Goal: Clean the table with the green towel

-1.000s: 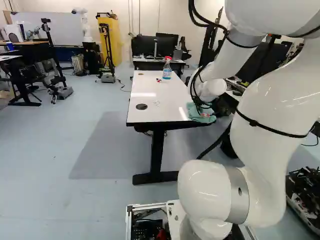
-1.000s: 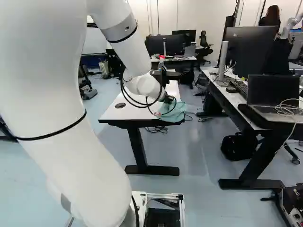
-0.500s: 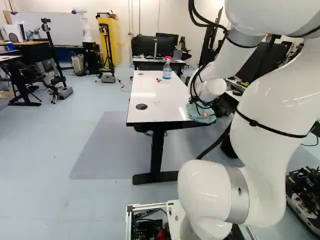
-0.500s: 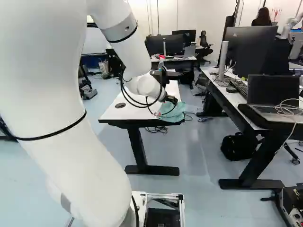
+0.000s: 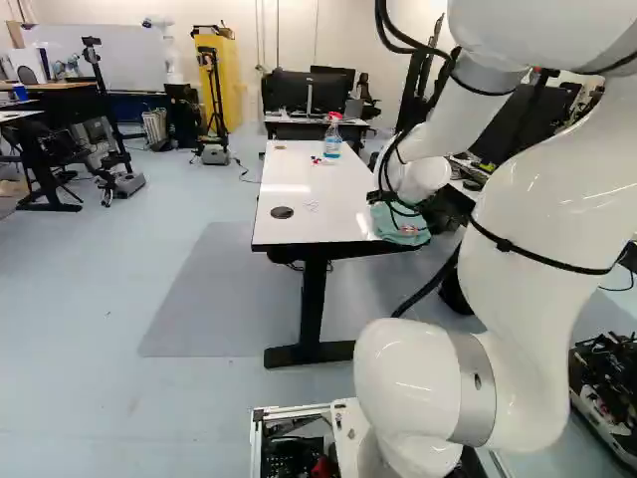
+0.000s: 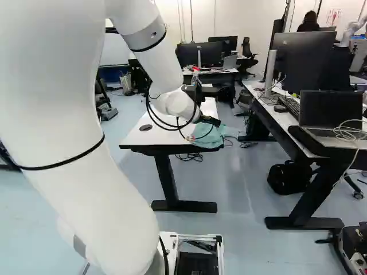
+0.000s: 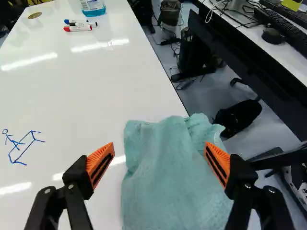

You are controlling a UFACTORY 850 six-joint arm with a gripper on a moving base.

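My gripper (image 6: pixel 211 121) is just above the green towel (image 6: pixel 211 136) at the near right corner of the white table (image 5: pixel 309 214). In the wrist view the gripper (image 7: pixel 159 162) stands wide open, with the towel (image 7: pixel 168 184) spread below and between its orange pads, not pinched by them. The towel lies loosely rumpled and hangs over the table's edge. A blue line drawing (image 7: pixel 23 144) marks the tabletop to one side of the fingers.
On the far part of the table stand a spray bottle (image 5: pixel 332 140) and some markers (image 7: pixel 78 28). A second desk (image 6: pixel 284 120) with a laptop and monitor is to the right. Another robot (image 5: pixel 167 50) stands far back.
The gripper's fingers have spread apart and let go of the towel, which now rests on the table corner. The rest of the arm and the base have hardly moved.
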